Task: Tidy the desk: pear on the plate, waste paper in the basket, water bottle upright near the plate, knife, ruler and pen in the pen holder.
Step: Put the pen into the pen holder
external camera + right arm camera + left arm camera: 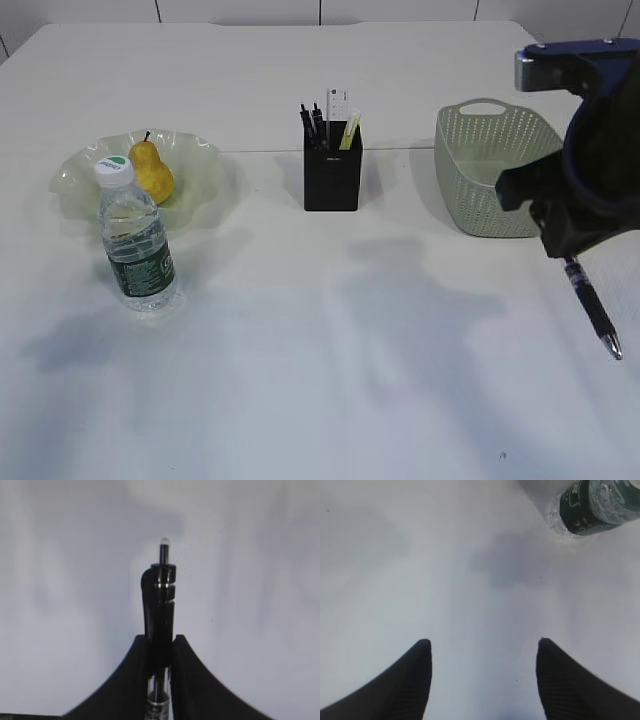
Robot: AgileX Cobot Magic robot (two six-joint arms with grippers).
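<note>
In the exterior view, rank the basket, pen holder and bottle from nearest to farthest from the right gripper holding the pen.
From the right gripper, shut on the pen:
1. Basket, just to its left.
2. Pen holder, mid-table.
3. Bottle, far left, upright by the plate.

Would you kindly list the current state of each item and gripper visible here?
pear: on the plate.
water bottle: upright, capped, beside the plate.
pen holder: upright, with pens and a ruler inside.
basket: upright, contents not visible.
pen: held off the desk, tip down.
right gripper: shut on the pen.
left gripper: open, empty.
</note>
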